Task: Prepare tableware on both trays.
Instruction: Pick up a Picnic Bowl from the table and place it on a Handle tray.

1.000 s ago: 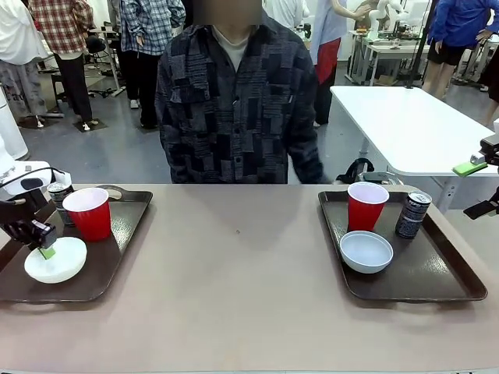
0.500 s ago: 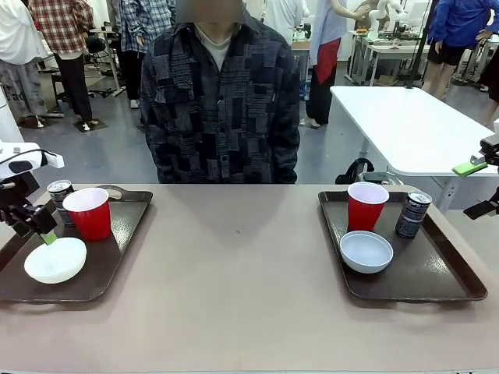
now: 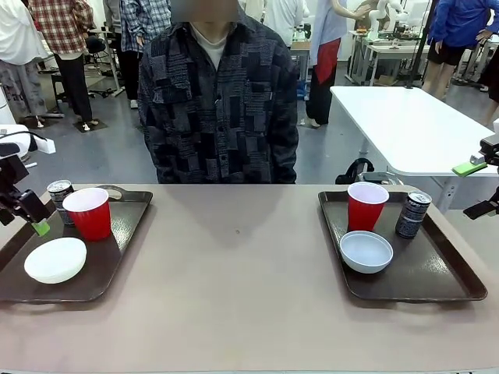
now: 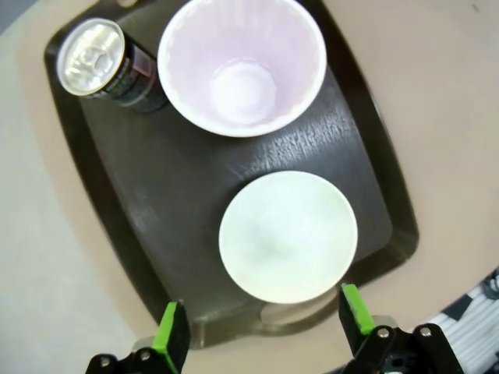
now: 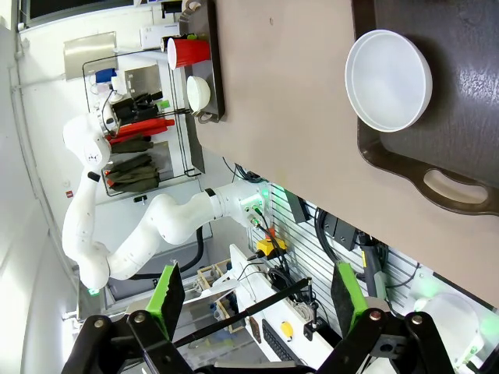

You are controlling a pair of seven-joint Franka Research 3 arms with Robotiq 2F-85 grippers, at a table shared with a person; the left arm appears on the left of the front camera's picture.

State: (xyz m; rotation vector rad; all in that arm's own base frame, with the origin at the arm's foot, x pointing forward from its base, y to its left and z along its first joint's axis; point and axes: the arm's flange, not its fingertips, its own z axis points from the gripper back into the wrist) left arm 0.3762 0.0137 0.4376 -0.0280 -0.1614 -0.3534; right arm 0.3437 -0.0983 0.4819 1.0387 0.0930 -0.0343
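On the left tray (image 3: pixel 117 234) stand a dark can (image 3: pixel 58 195), a red cup (image 3: pixel 87 213) and a white bowl (image 3: pixel 55 259). My left gripper (image 3: pixel 35 222) hangs open above that tray's left edge, clear of the bowl. From the left wrist view the bowl (image 4: pixel 288 236), cup (image 4: pixel 242 64) and can (image 4: pixel 97 58) lie below the open gripper (image 4: pixel 263 327), which holds nothing. The right tray (image 3: pixel 437 269) carries a red cup (image 3: pixel 366 205), a can (image 3: pixel 412 214) and a bowl (image 3: pixel 366 251). My right gripper (image 3: pixel 477 188) stays open off the table's right edge. In the right wrist view the open gripper (image 5: pixel 255 300) looks past the table's edge, with the bowl (image 5: pixel 388 79) off at the upper right.
A person in a dark patterned shirt (image 3: pixel 226 101) stands at the far side, hands off the table. The bare tabletop (image 3: pixel 234 265) stretches between the two trays. A white table (image 3: pixel 405 125) stands behind at the right.
My left gripper has lifted off the white bowl and drawn back up and to the left. The bowl stays on the left tray. The right arm has not moved.
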